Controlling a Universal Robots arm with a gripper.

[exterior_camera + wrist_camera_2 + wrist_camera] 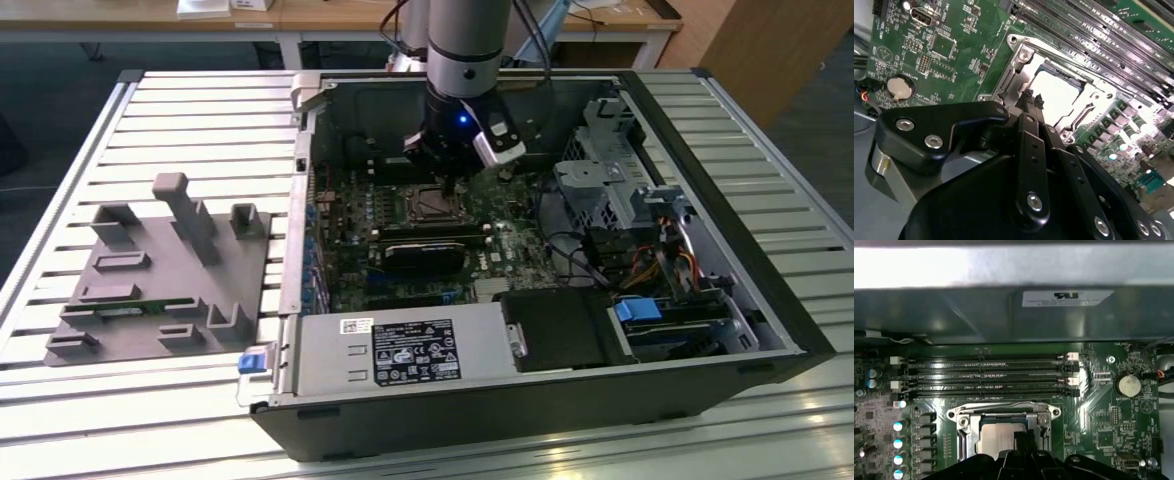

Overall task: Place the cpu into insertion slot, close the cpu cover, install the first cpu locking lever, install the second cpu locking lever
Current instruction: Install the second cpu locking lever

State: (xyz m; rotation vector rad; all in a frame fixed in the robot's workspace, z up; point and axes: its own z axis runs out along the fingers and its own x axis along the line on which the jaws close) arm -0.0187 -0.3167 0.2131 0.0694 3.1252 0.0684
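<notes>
The cpu (1059,95) (996,437) lies flat in the insertion slot (434,205), its silvery top showing through the window of the cpu cover (1021,62) (1001,416). The cover's silver frame lies down over the slot. In the exterior view my gripper (447,178) hangs straight over the slot inside the open computer case. In both wrist views its black fingertips (1032,100) (1021,439) are pressed together at the edge of the frame, with nothing seen between them. I cannot tell how the locking levers stand.
Memory slots (989,375) run beside the socket, and a coin battery (1128,385) sits nearby. A long black block (427,250) and a labelled grey power supply box (400,350) lie nearer the case front. A grey fixture (160,270) stands on the table at the exterior view's left.
</notes>
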